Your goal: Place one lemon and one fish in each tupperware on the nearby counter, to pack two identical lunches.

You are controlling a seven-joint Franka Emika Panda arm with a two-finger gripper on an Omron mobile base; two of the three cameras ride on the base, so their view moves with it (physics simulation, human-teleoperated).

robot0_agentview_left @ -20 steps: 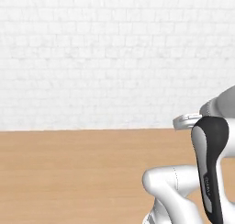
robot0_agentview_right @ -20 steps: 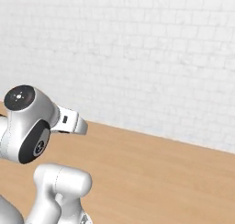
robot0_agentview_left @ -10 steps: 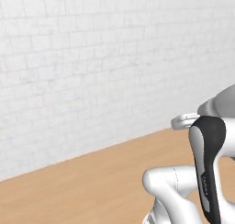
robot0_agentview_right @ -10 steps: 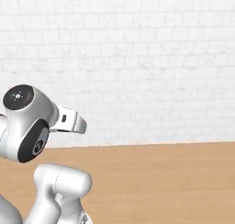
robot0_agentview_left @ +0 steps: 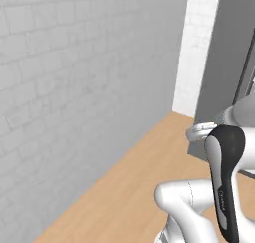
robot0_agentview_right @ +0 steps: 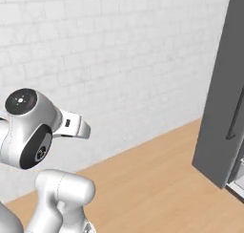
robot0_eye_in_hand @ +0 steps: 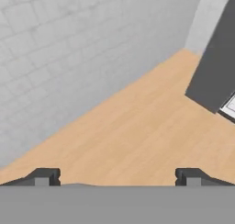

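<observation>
While spread wide, tool (robot0_eye_in_hand: 117, 177) holds nothing

Surface (robot0_agentview_left: 129, 187): light brown wood, faint grain, uniform across all views. Wall (robot0_agentview_right: 109, 60): white brick pattern with pale grey joints, shaded greyer in the left base view. Tall panel (robot0_agentview_right: 224, 98) at the surface's far right end: plain dark grey, carrying a darker grey bar handle (robot0_agentview_right: 234, 117). Hand (robot0_eye_in_hand: 117, 176): dark grey fingertips.
</observation>
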